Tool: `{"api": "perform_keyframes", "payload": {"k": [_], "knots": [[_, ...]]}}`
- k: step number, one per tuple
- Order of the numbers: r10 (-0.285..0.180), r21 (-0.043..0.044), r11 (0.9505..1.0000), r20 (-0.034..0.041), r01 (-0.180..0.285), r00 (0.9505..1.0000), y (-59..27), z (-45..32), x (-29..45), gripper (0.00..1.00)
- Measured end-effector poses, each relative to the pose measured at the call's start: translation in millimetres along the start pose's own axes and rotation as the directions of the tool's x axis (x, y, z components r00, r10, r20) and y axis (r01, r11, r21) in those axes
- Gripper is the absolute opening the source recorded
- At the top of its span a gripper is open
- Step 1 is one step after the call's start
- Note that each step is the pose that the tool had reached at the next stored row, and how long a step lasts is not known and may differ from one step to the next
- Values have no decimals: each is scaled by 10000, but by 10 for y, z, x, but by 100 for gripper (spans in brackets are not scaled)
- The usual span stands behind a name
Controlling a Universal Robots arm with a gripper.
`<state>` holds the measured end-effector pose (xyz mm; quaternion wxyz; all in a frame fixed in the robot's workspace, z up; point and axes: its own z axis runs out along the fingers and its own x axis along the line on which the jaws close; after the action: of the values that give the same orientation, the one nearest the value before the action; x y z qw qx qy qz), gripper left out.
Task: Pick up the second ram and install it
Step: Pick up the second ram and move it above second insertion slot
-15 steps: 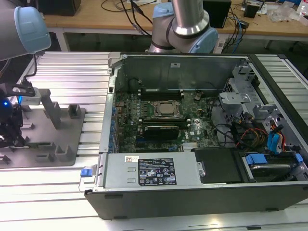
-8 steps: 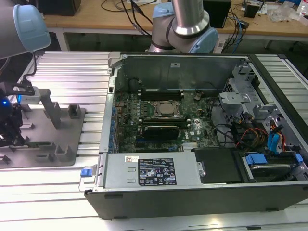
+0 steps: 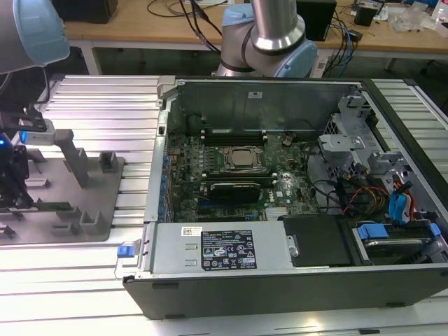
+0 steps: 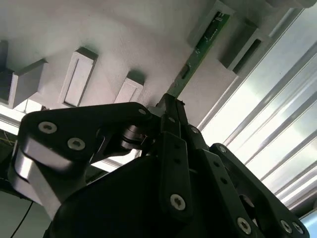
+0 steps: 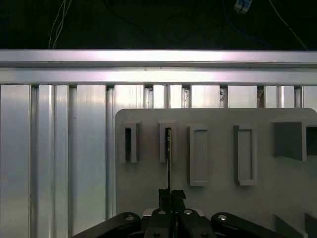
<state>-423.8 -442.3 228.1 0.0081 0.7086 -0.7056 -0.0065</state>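
Exterior view: slatted table [image 3: 98, 98], wooden bench [image 3: 140, 28]

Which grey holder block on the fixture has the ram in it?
The holder block in line with the claw; the second ram stands edge-on in it.

The fixture tray [image 5: 223, 198] looks like matt grey plastic, faintly grainy. The table [image 5: 54, 148] under it is ribbed, brushed aluminium with a bright sheen. The gripper [image 4: 171, 101] has smooth, satin-black links and shiny steel screws. The second ram [image 4: 208, 35] is glossy green circuit board. The computer case [image 3: 266, 105] is dull grey sheet metal.
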Motion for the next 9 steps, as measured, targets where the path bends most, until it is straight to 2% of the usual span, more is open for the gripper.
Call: {"api": "perform_keyframes", "payload": {"k": [3,9], "knots": [[1,-1,10000,0,-1,10000,2,-101,0,9],[0,0,10000,0,0,10000,10,-491,1,9]]}}
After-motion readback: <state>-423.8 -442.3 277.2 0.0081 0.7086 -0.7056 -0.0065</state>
